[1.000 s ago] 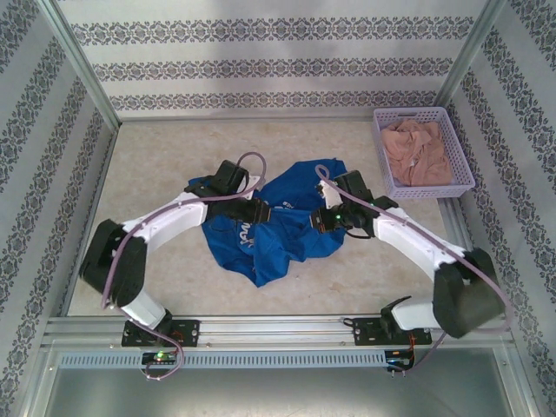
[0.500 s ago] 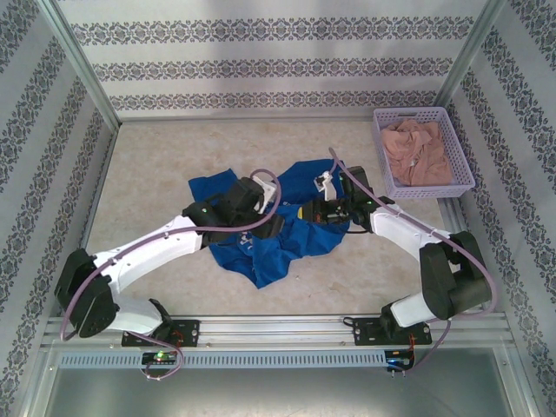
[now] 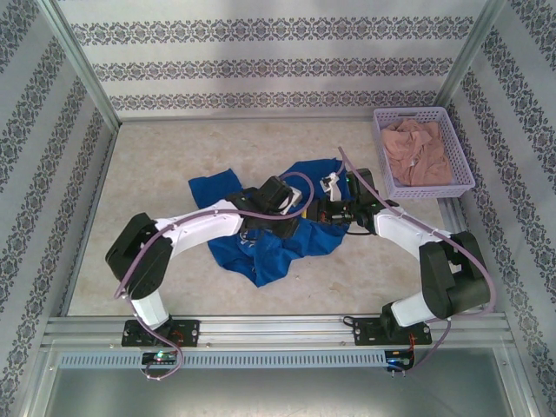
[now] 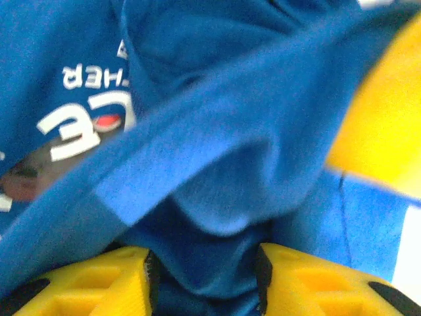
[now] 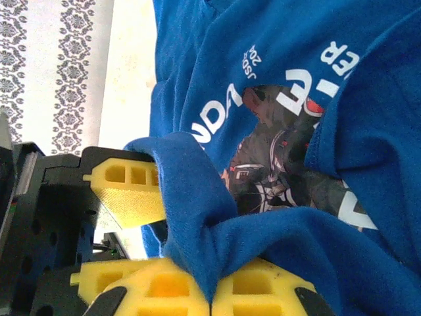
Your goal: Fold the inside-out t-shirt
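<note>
Top external view: the inside-out t-shirt (image 3: pixel 276 252) lies crumpled at the middle of the table (image 3: pixel 156 165), with one blue flap spread toward the left rear. Both arms reach inward over it. The left tool (image 3: pixel 300 211) and right tool (image 3: pixel 323 212) meet just beside each other over the shirt's right half; how their jaws stand cannot be read from this height. A lilac basket (image 3: pixel 432 193) stands at the right rear corner of the table, well apart from the shirt, and holds a pinkish-beige garment (image 3: pixel 417 149). Left wrist view: the left tool (image 4: pixel 204 253) has its two yellow fingers (image 4: pixel 99 283) part-way apart, and a thick fold of blue cloth lies beyond the open gap between them, so the tool is not yet pinching the shirt. More of the shirt drapes across above, with white lettering (image 4: pixel 85 118) showing at upper left. A blurred yellow shape (image 4: pixel 388 118) sits at the right edge; what it is cannot be confirmed. Right wrist view: the right tool (image 5: pixel 210 273) has its yellow fingers (image 5: pixel 263 289) pressed together, with a ridge of blue cloth rising from the seam between them, so it is pinching the shirt. One yellow finger of the left tool (image 5: pixel 125 191) stands just beside, touching the same ridge. Beyond lie white lettering and a dark printed picture (image 5: pixel 276 164) on the shirt.
</note>
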